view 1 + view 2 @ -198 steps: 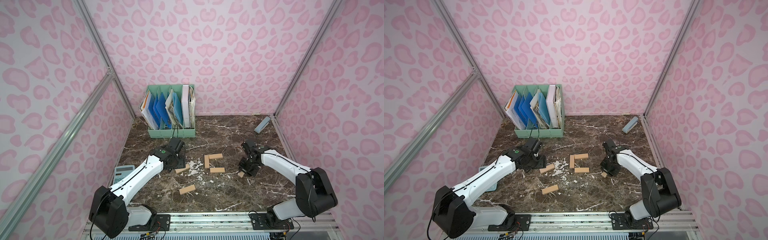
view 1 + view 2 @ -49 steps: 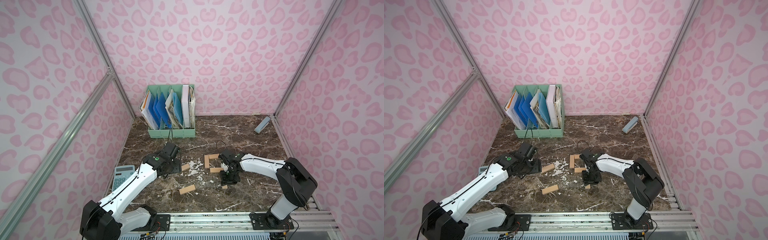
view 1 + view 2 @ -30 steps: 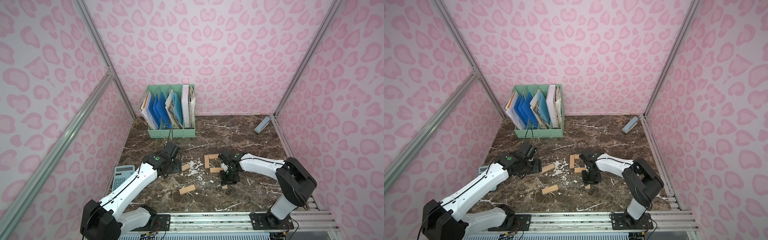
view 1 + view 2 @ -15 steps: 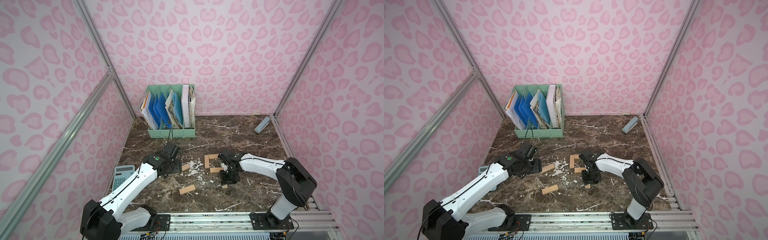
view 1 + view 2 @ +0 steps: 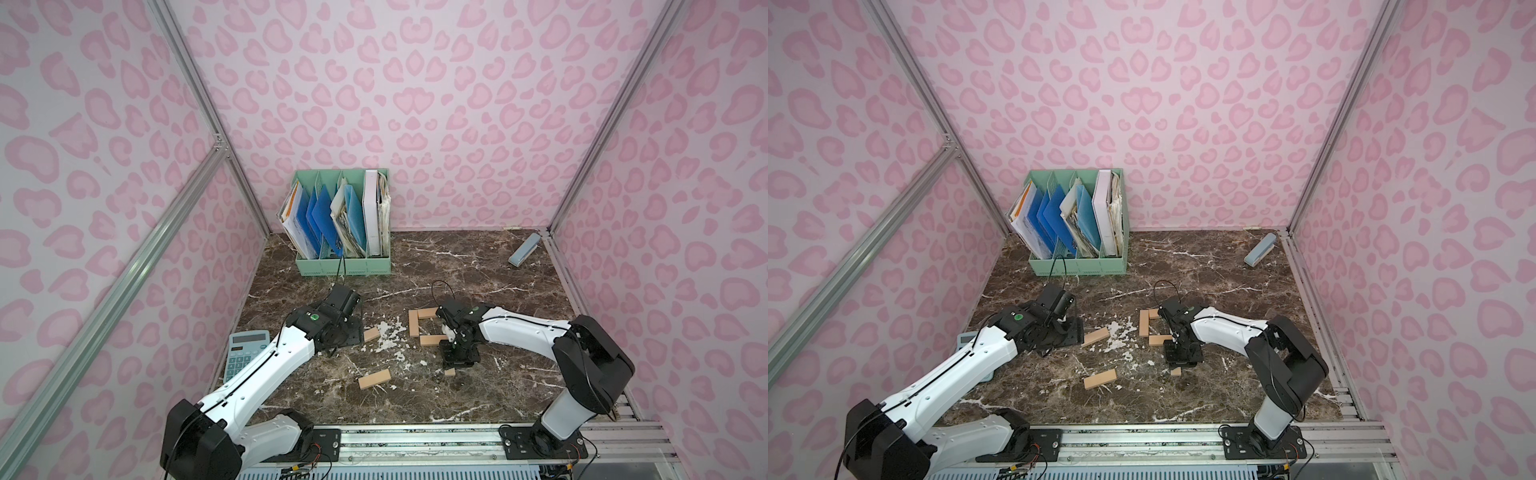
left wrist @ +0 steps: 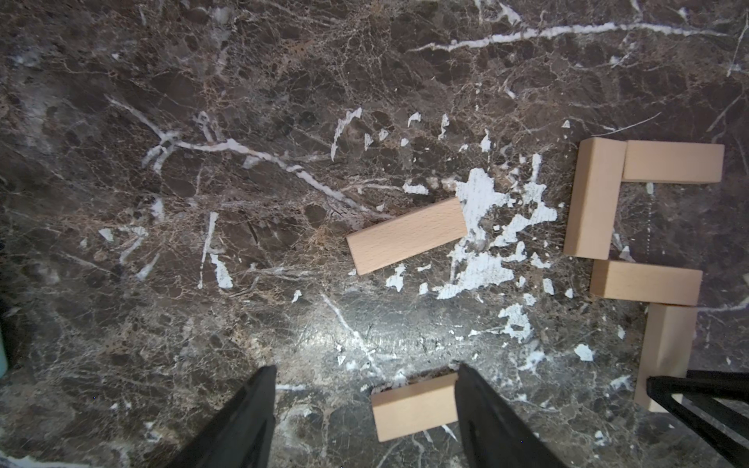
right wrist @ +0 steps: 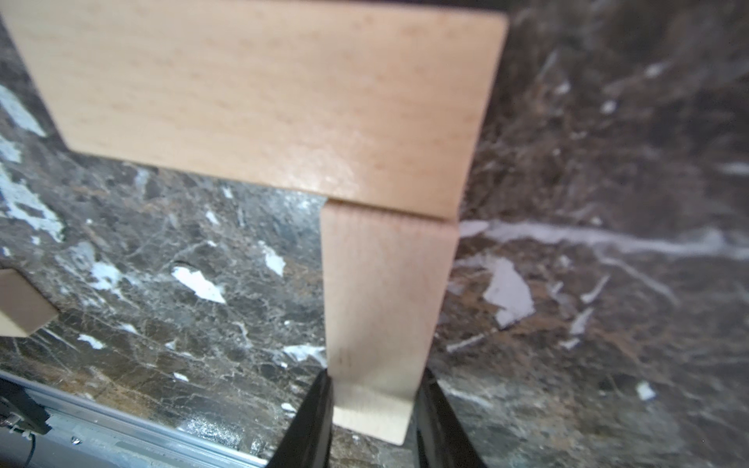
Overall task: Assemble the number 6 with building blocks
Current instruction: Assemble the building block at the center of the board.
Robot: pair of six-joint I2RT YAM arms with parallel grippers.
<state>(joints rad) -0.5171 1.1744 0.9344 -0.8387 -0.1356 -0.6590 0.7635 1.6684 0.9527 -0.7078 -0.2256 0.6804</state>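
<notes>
Probably a robot lab booth: aluminium frame (image 5: 193,83), patterned walls (image 5: 415,104), mounting rail (image 5: 415,442).

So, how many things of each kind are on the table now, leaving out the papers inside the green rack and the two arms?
Building blocks: 6
Green file rack: 1
Calculator: 1
Grey-blue case: 1
Total: 9

Left arm (image 5: 266,370) and right arm (image 5: 519,332): white link shells, black joint housings, black base plates (image 5: 523,442) screwed to a silver rail (image 5: 415,444). Green dot (image 5: 312,317) on the left arm's black joint; thin black cable (image 5: 433,289) loops over each wrist. Left claw (image 6: 364,370) and right claw (image 7: 373,377): black tapered fingers.
</notes>
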